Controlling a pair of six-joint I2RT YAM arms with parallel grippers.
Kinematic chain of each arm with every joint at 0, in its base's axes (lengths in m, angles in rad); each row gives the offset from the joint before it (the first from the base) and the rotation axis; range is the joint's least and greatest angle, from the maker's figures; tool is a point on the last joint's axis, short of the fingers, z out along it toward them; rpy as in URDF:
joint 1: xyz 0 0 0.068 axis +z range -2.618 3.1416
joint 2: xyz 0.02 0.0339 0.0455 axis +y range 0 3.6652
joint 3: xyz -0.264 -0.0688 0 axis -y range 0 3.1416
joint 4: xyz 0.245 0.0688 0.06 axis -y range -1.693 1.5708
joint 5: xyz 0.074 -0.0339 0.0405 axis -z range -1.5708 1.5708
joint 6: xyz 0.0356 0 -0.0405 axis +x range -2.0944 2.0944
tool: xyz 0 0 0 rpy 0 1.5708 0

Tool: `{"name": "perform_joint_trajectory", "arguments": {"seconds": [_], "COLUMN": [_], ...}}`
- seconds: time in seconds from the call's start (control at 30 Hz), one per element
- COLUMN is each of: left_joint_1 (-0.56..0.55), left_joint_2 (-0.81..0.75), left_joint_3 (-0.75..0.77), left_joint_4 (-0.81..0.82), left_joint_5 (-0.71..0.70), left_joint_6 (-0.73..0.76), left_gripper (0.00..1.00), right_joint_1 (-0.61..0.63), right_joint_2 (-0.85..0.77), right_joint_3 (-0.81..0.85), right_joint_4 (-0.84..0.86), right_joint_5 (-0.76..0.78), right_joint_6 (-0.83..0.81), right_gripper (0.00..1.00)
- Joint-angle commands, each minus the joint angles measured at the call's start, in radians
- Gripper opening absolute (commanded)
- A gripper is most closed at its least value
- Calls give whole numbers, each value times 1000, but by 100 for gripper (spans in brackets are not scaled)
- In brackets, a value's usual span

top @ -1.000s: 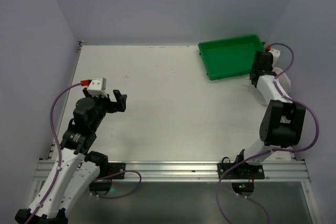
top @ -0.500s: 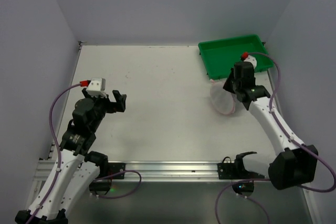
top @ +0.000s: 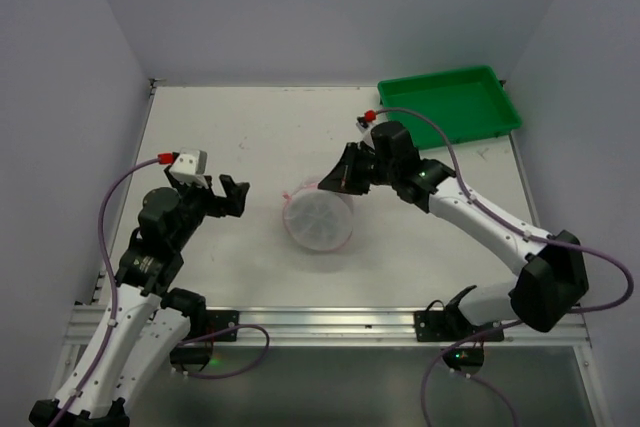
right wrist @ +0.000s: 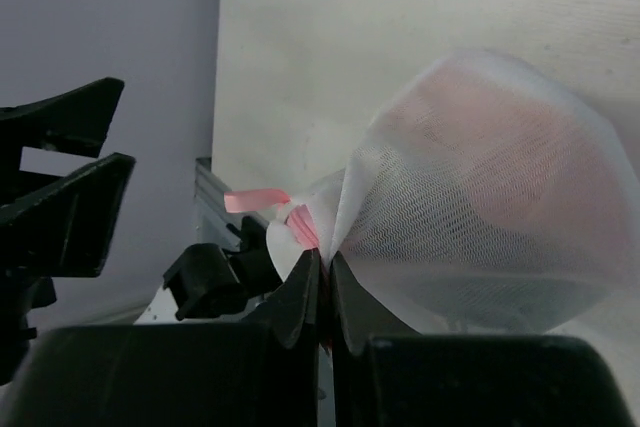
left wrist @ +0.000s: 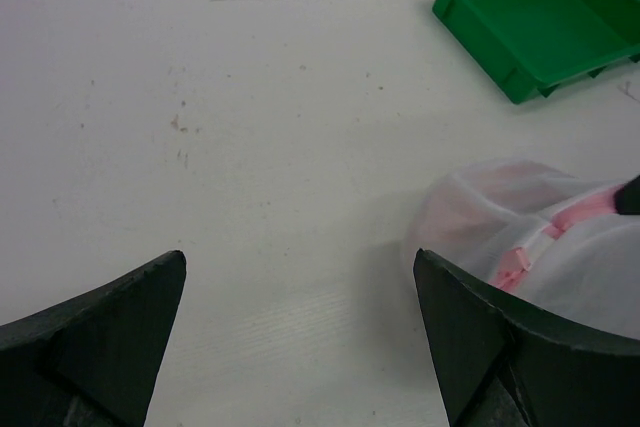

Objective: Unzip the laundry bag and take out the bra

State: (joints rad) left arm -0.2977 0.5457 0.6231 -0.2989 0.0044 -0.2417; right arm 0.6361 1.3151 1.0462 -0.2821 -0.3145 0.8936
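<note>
The laundry bag (top: 318, 219), a round white mesh pouch with pink trim, hangs tilted at mid-table. My right gripper (top: 335, 183) is shut on its upper rim. In the right wrist view the jaws (right wrist: 322, 259) pinch the mesh and pink trim together, and the bag (right wrist: 480, 197) bulges out beyond them. The bra shows only as a faint pink tint (right wrist: 470, 112) through the mesh. My left gripper (top: 226, 197) stands open to the left of the bag, apart from it. In the left wrist view the left gripper (left wrist: 300, 262) is wide open over bare table, with the bag (left wrist: 540, 237) at the right.
A green tray (top: 450, 105) sits at the back right corner, also seen in the left wrist view as the tray (left wrist: 540, 22). Grey walls close in the table on the left, back and right. A metal rail (top: 330, 325) runs along the near edge.
My right arm has swung from the right edge by the green tray to the middle of the table, carrying the laundry bag with it. The left arm has barely moved.
</note>
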Motion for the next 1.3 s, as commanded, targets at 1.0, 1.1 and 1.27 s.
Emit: {"name": "perform_joint_trajectory", "arguments": {"seconds": [1.0,1.1,1.27], "left_joint_1": [-8,-9,-53], "left_joint_2": [601,703,798], "left_joint_3": [366,420,426], "left_joint_4": [84,89,86], "left_joint_5": [404,486,520], "left_joint_6": [-28,-63,-77], "left_gripper": [100,100,100], "right_joint_1": [62,92,123], "right_joint_2": [-143,-151,-54], "right_joint_3": [-266,-368,-394], "right_joint_4": [153,263,366], "right_joint_5": [201,164,104], "right_joint_6": [-16,59,105], "right_gripper": [97,94,93]}}
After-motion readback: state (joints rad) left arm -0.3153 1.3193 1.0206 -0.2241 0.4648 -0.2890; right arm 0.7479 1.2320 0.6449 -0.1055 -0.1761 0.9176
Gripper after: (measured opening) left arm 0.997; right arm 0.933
